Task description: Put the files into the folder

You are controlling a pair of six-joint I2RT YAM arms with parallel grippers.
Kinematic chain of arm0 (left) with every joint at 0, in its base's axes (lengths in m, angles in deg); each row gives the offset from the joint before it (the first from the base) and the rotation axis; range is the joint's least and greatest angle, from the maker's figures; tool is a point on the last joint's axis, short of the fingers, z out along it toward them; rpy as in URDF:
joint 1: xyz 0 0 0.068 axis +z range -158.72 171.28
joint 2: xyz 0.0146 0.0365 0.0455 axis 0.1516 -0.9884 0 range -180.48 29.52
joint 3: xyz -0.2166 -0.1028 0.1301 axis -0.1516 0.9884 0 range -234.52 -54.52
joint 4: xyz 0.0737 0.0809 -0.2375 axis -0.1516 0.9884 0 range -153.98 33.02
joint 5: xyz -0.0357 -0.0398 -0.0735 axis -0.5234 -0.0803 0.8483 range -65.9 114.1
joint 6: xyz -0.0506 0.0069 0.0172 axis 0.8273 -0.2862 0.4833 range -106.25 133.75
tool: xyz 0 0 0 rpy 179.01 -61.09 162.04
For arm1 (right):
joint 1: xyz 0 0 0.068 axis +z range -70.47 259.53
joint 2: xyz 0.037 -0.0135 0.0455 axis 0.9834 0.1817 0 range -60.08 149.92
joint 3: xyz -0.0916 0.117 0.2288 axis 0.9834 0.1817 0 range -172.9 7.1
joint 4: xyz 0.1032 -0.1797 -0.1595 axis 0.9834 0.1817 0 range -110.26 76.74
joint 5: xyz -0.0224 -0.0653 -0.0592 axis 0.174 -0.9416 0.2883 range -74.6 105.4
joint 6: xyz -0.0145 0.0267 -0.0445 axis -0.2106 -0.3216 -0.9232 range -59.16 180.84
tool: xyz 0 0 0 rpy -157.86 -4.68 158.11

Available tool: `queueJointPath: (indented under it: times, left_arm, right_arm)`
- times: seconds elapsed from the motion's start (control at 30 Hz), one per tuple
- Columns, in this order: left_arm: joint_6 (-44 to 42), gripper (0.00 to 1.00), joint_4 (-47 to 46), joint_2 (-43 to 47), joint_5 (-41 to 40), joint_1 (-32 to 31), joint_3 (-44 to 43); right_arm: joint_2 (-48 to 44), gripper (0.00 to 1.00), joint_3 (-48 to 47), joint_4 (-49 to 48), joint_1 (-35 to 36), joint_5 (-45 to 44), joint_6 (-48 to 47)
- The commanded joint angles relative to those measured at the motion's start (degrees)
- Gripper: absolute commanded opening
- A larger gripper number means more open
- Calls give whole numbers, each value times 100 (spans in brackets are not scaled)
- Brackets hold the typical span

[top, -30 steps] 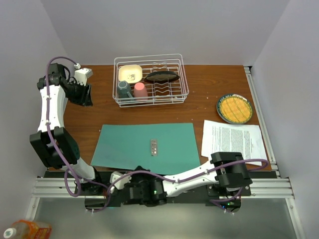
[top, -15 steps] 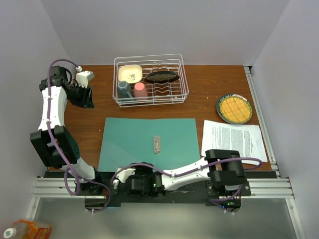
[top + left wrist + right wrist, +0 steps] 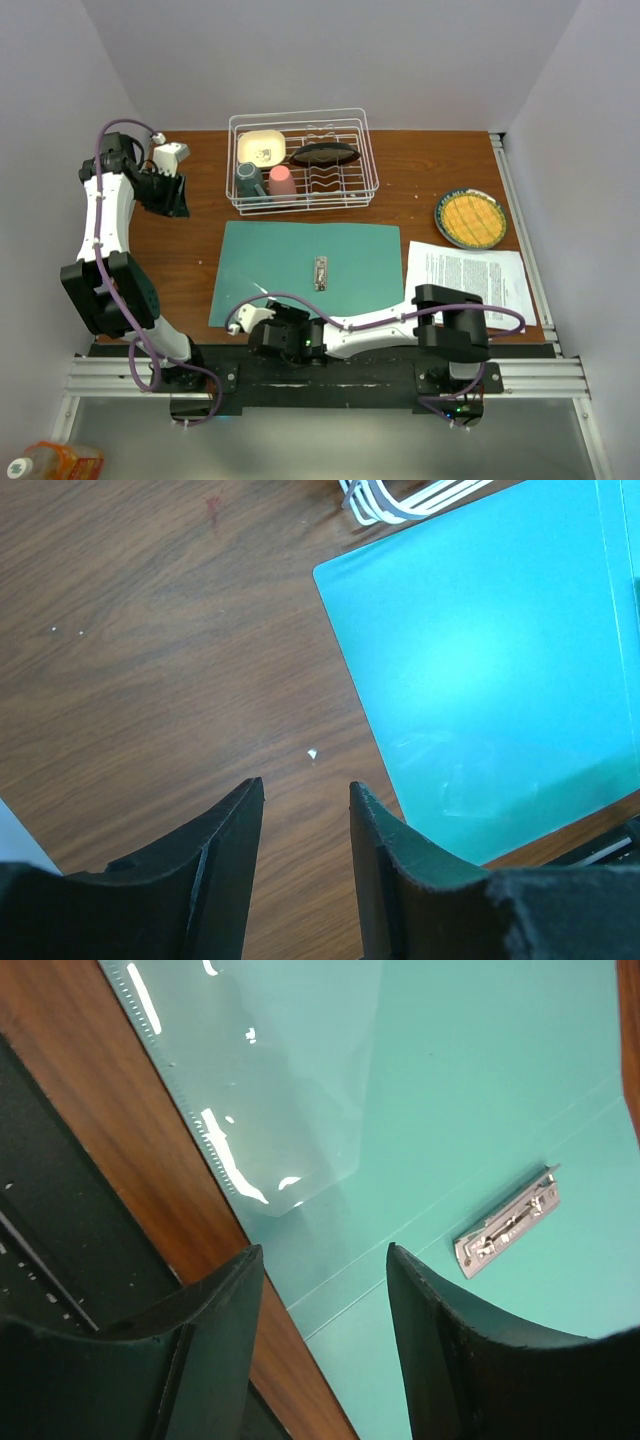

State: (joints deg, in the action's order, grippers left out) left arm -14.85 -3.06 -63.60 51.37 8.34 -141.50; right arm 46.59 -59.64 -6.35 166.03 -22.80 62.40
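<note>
The teal folder (image 3: 300,262) lies open and flat in the middle of the table, its metal clip (image 3: 320,272) showing at the spine. The files (image 3: 466,281), printed white sheets, lie on the wood to its right. My right gripper (image 3: 275,335) reaches left along the near edge and hovers open (image 3: 325,1260) over the folder's (image 3: 480,1110) near edge, with the clip (image 3: 505,1225) just beyond and nothing between its fingers. My left gripper (image 3: 170,196) hangs open (image 3: 305,790) over bare wood at the far left, short of the folder's (image 3: 480,660) corner.
A white wire dish rack (image 3: 303,160) with cups and dishes stands at the back centre. A round plate (image 3: 470,218) with a yellow mat sits at the right, just beyond the files. A clear pocket (image 3: 260,1080) lines the folder's inner cover.
The folder has slid away from the near edge and turned a little. My right gripper has let go and come over its near edge, open. The left arm shifted slightly.
</note>
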Motion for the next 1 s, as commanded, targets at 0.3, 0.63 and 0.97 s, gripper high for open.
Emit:
queueJointPath:
  times: [0.3,0.63,0.97]
  left_arm:
    - [-244,46,166,593,692,-1132,269]
    - [522,47,-722,235,877,-3233,-91]
    - [882,48,-1205,-2365,868,-5704,-2733]
  right_arm:
    - [-2105,89,187,769,-1140,-407,2651]
    - [-4636,89,1092,3081,-4271,-488,6056]
    - [-4725,93,1620,4252,-5863,-232,7534]
